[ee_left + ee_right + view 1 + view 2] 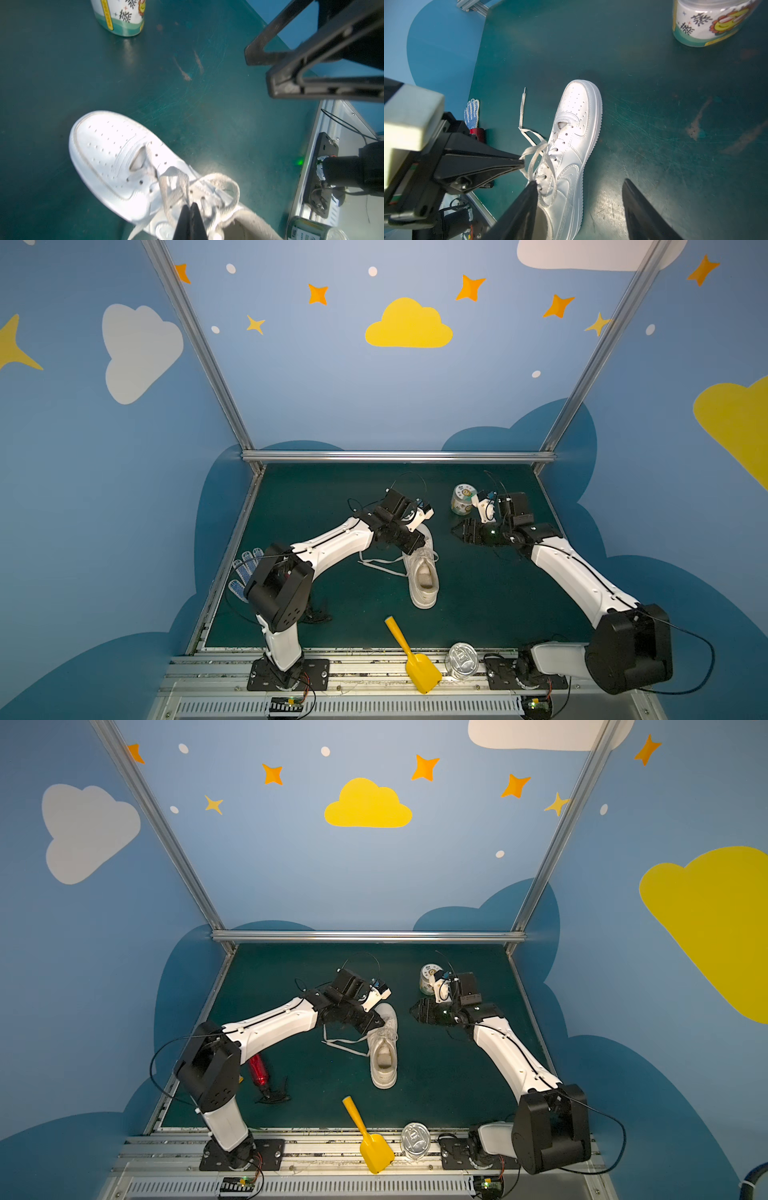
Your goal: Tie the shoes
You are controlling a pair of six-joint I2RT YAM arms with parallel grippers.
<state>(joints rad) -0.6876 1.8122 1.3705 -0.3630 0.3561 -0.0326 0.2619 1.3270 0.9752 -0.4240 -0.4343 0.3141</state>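
At the near edge of the tabletop (324, 506) lie a yellow scoop (411, 655) and a tin can (461, 659), neither part of the job. Further in, about the middle, the white shoe (424, 576) sits on its sole with the heel toward the near edge and the toe toward the far one. Its flat white lace (532, 151) is threaded through the eyelets but not knotted, as far as the views show. One loose end trails across the mat toward the left edge, where a dotted glove (245, 572) lies. Over the lacing, the left gripper (190, 204) is pinched tight on a bight of that lace, drawn up and away from the eyelets (the wrist views show the strand caught right at the tips). Just past the toe, toward the right edge, the right gripper (463, 534) hangs with its jaws spread wide, holding nothing and apart from the shoe. A printed jar (463, 499) stands beyond it near the far right corner. This looks like the opening of the tie: one strand is secured, the other is not yet taken. The next move probably calls for the right gripper to come down on the free strand, pinch it cleanly without snagging the tongue, and cross it over the held one.
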